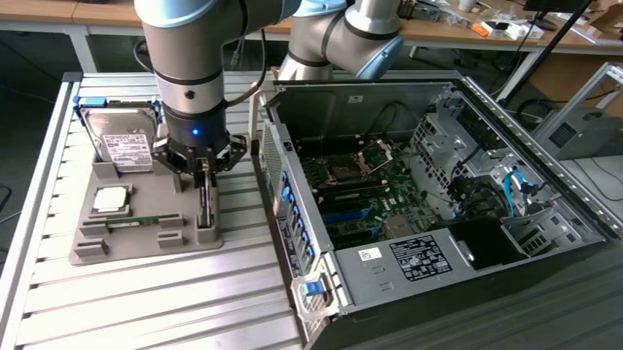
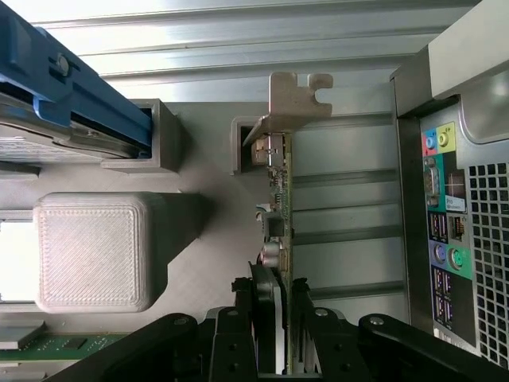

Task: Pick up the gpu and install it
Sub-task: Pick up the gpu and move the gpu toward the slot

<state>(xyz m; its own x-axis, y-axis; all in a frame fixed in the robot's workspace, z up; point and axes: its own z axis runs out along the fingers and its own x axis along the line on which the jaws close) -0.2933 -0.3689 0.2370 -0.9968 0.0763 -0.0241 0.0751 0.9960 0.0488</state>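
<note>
The gpu [image 1: 206, 204] stands on edge in a slot at the exterior view's right side of a grey holder tray [image 1: 146, 246]. In the wrist view the gpu [image 2: 281, 191] is a thin green-edged card with its silver bracket [image 2: 294, 99] at the far end. My gripper [image 1: 203, 179] hangs straight above it. The wrist view has my gripper [image 2: 273, 294] straddling the card, one dark finger [image 2: 242, 306] against the fan side and the other against the board side. The card still sits in its slot.
The tray also holds a silver hard drive [image 1: 122, 142], a processor chip [image 1: 110, 198] and a green memory stick [image 1: 144, 220]. An open computer case [image 1: 380, 262] lies close at the exterior view's right, motherboard [image 1: 365, 197] exposed. Its rear ports [image 2: 445, 239] face the tray.
</note>
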